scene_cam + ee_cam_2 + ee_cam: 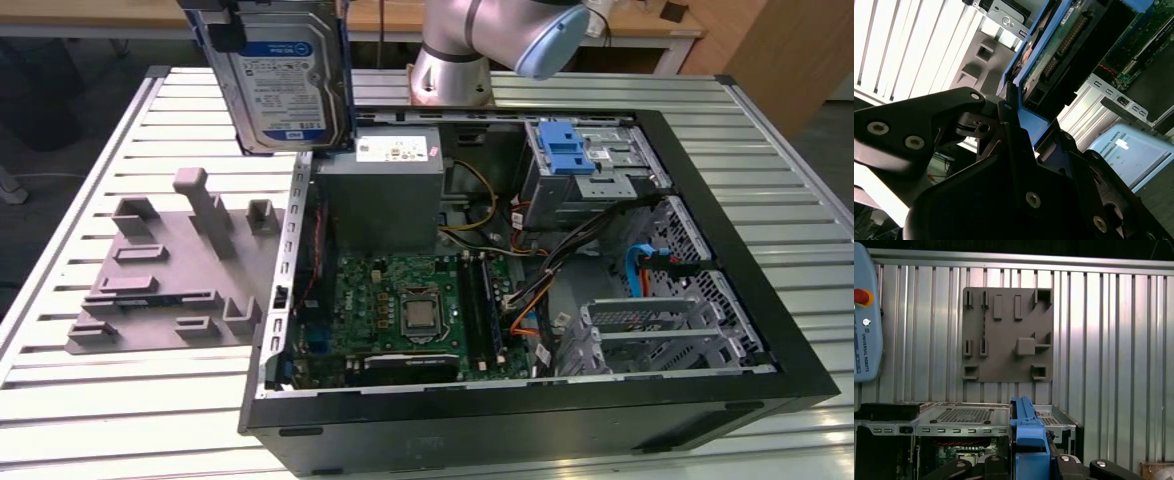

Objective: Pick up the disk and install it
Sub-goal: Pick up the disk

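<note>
the disk (280, 75) — a flat silver metal hard drive with a blue-and-white label and a blue plastic bracket round its edges — hangs upright in the air, clear of the counter (80, 400), a slatted aluminium top. the black pincer (1009, 100) is closed on the bracket's edge, its fingers (974, 122) pressed to either side in the second wrist view.

in the exterior view the disk is above the far corner of the open black computer case (534, 410), on the exterior view's left, just over the grey metal box with a small white sticker (380, 190). inside the case lie a green circuit board (414, 300), loose cables (561, 250) and a blue ribbed plastic latch (567, 150) on a metal bay. beside the case sits a grey plastic plate with raised blocks (174, 265) — a thin dark stick in two of its slotted holders.
</note>
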